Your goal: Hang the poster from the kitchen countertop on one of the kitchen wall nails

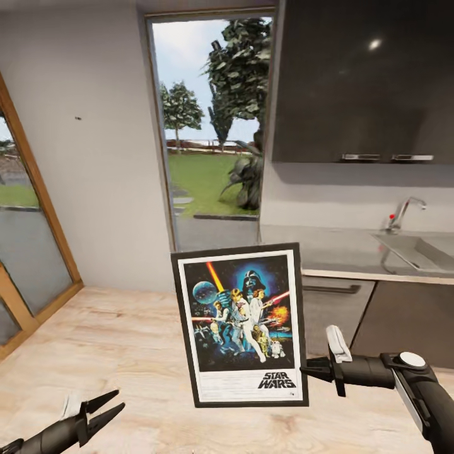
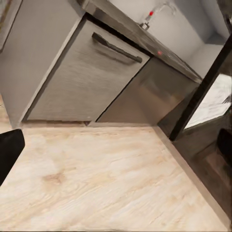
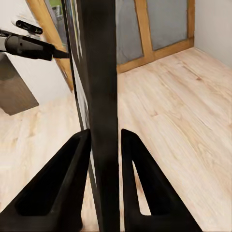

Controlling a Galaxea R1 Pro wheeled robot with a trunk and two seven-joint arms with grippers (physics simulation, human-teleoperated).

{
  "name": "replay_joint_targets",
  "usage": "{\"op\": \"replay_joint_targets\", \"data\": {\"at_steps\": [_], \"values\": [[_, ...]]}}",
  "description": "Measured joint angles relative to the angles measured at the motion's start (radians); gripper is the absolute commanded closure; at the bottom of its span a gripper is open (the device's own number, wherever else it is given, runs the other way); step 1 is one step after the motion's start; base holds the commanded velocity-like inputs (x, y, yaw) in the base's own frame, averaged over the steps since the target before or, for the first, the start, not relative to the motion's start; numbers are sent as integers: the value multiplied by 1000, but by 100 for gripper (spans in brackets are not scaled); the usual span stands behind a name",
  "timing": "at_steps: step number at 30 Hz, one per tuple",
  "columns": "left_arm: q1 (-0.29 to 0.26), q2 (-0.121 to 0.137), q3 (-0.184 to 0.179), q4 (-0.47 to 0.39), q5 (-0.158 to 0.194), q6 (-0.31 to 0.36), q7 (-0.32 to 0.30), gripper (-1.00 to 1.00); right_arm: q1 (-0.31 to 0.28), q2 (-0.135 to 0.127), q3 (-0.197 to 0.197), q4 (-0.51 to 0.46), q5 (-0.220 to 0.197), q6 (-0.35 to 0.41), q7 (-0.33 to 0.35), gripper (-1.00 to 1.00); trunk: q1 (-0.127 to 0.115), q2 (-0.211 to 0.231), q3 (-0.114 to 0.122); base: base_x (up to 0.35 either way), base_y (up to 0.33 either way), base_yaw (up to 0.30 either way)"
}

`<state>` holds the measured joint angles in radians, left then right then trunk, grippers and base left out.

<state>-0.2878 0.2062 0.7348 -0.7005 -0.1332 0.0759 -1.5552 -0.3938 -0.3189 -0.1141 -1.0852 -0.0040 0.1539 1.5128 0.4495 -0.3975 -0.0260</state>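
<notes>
Head view shows the poster (image 1: 239, 325) held upright in the air above the wooden floor (image 1: 126, 353), long axis vertical, artwork toward the camera. Its right edge is clamped in the right hand (image 1: 313, 367), whose 2 fingers (image 3: 63, 188) press on the thin black frame. The left hand (image 1: 104, 410) hangs low with fingers apart, holding nothing. A wall nail (image 1: 78, 118) sits up and left of the poster, well apart; the bench (image 1: 340, 252) lies behind.

Even, bright daylight comes through the tall window behind the poster. A small glare spot shines on the dark upper cabinet (image 1: 375, 44) above the right gripper. Renders look slightly soft, shadows faint.
</notes>
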Motion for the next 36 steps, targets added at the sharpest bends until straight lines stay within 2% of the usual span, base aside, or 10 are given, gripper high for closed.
{"op": "replay_joint_targets", "data": {"at_steps": [3,4,5,11,13,15,17,21,26,36], "values": [[0,23,2,120,1,-8,27,-100,0,0,-1,0,0,-1,0,100,0,0,0,-124,281,290],[0,58,2,230,2,-20,68,-100,0,0,-1,0,0,-1,0,100,0,0,0,-119,281,290],[0,75,3,291,2,-38,91,-100,0,0,-1,0,0,-1,0,100,0,0,0,-118,281,290],[0,114,3,518,4,-162,223,-100,0,0,-8,-1,0,-1,0,100,0,0,0,-56,148,291],[-1,120,4,536,4,-174,233,-100,0,0,-16,-1,0,-1,0,100,0,0,0,-13,35,290],[-1,142,4,557,5,-186,245,-100,0,0,-33,-1,0,-1,0,100,0,0,0,27,43,290],[-1,152,4,565,4,-190,249,-100,0,0,-39,0,0,-1,0,100,0,0,0,125,111,290],[-1,160,3,587,5,-193,254,-100,0,0,-44,0,0,-1,0,100,-1,0,0,199,160,242],[-1,162,4,598,4,-194,255,-100,1,0,-50,-1,0,1,0,100,-1,0,0,250,204,48],[-1,163,3,600,4,-196,255,-100,2,18,-51,-1,0,1,0,100,-1,0,0,260,238,5]]}}
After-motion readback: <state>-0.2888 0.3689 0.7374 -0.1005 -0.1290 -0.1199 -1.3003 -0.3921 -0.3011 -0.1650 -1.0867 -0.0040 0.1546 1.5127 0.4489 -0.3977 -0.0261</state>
